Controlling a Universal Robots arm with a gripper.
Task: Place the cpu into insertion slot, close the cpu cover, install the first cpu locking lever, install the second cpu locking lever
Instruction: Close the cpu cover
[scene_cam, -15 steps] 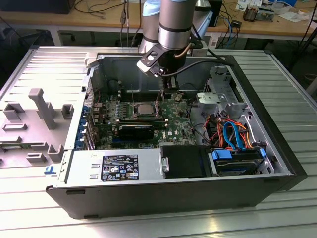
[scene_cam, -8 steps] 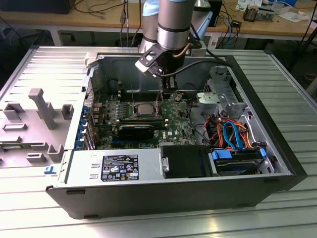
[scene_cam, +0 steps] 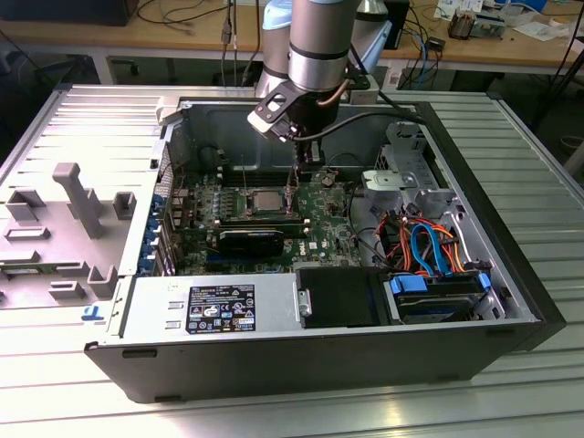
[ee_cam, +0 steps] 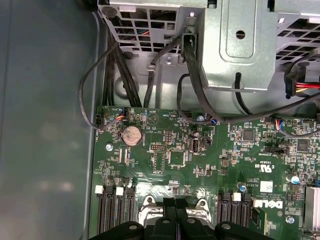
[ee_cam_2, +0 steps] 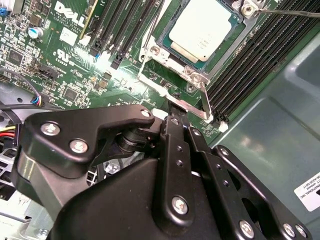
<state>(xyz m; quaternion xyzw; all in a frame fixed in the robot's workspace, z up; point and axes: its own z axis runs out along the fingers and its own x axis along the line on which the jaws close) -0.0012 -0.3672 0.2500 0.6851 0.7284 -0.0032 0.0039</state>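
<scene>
- The gripper [ee_cam_2: 175,114] is clenched, fingers [ee_cam: 170,212] pressed together, grasping nothing.
- Its tips touch a silver lever [ee_cam_2: 186,106] beside the insertion slot [scene_cam: 263,216].
- The cpu [ee_cam_2: 202,27] sits in that slot, framed by the cpu cover [ee_cam_2: 192,75].

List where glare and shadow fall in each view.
Second wrist view: the cpu top shines pale, and glare whitens the motherboard beside the cpu cover. First wrist view: evenly lit, a small sheen on the board near the gripper. Exterior view: the case interior lies shaded under the arm.
</scene>
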